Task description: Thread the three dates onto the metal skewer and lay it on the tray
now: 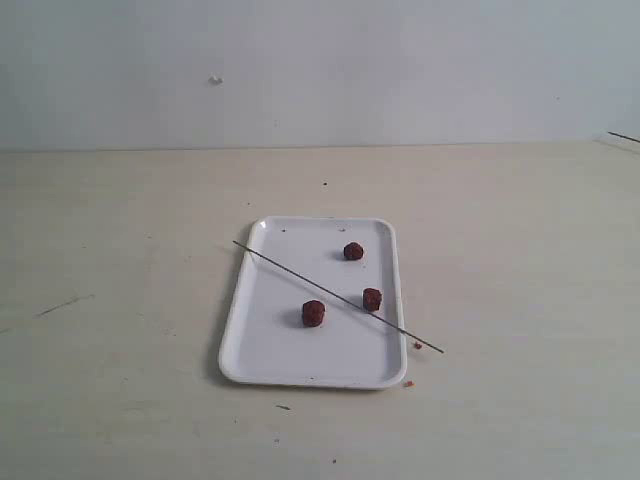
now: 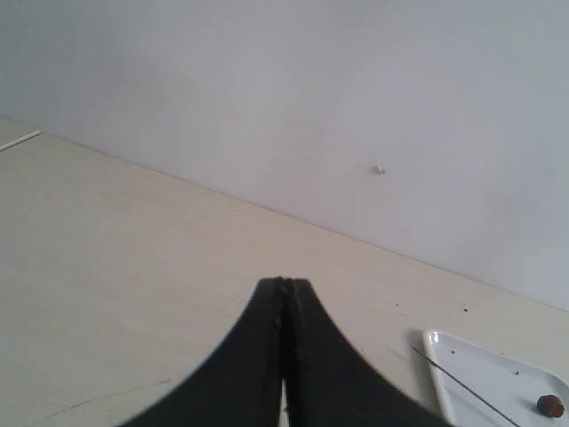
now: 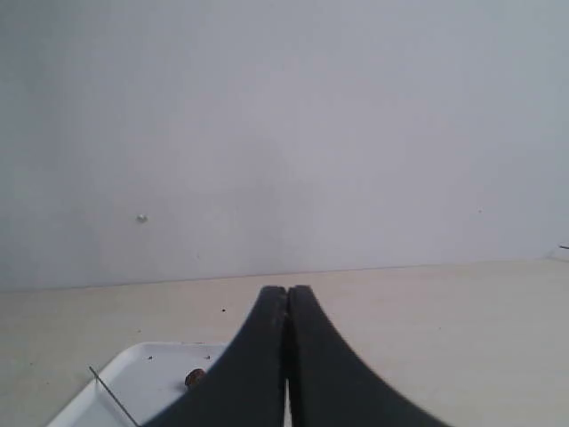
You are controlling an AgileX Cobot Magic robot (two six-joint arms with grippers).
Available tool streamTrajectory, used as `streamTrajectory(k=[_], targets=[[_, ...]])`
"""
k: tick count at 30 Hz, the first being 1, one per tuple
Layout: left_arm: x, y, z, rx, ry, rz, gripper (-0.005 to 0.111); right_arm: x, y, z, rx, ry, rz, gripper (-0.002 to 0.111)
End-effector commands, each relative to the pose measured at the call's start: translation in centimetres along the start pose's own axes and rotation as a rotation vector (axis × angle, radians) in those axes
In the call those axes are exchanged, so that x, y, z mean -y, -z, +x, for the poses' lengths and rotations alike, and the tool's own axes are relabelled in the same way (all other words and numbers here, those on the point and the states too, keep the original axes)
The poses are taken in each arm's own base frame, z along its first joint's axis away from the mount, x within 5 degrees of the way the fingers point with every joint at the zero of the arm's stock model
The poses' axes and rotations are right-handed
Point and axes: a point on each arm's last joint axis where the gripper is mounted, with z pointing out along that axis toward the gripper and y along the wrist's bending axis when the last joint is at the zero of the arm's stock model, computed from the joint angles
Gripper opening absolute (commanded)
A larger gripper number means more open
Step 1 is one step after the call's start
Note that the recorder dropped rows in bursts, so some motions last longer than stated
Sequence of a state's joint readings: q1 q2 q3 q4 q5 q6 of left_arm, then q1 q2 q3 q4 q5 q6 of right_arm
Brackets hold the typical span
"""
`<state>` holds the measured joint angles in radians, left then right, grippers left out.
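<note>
The white tray (image 1: 270, 345) lies mid-table in the exterior view. Three dates rest loose on it: one at the back (image 1: 353, 251), one right of centre (image 1: 372, 298), one near the middle (image 1: 313, 313). The thin metal skewer (image 1: 300, 276) lies slantwise across the tray, both ends jutting past the rim. Neither arm shows in the exterior view. My left gripper (image 2: 285, 286) is shut and empty, with the tray's corner (image 2: 437, 342), the skewer (image 2: 462, 385) and a date (image 2: 550, 406) off to one side. My right gripper (image 3: 287, 292) is shut and empty too; the tray (image 3: 116, 369), the skewer's tip (image 3: 111, 394) and a date (image 3: 193, 378) show beside it.
Tiny reddish crumbs (image 1: 409, 382) lie on the pale wooden table (image 1: 120, 300) just off the tray's front right corner. A plain white wall (image 1: 320, 70) stands behind the table, with a small mark (image 1: 215, 80) on it.
</note>
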<state>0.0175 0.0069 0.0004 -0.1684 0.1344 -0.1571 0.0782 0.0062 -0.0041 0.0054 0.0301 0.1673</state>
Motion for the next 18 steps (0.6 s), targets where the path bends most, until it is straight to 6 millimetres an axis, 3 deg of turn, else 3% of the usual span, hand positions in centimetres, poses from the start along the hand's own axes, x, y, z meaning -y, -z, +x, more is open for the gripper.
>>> streamTrajectory(k=[1,12,18], targets=[[0.1,0.1,0.0,0.005,-0.002,0.010,0.000,0.0,0.0,0.0,0.013,0.016,0.003,0.000],[0.1,0.1,0.0,0.005,-0.002,0.010,0.000,0.0,0.0,-0.1,0.026,0.016,0.000,0.000],[0.1,0.1,0.0,0.005,-0.002,0.010,0.000,-0.5,0.6,-2.9,0.340,-0.015,-0.057,0.000]])
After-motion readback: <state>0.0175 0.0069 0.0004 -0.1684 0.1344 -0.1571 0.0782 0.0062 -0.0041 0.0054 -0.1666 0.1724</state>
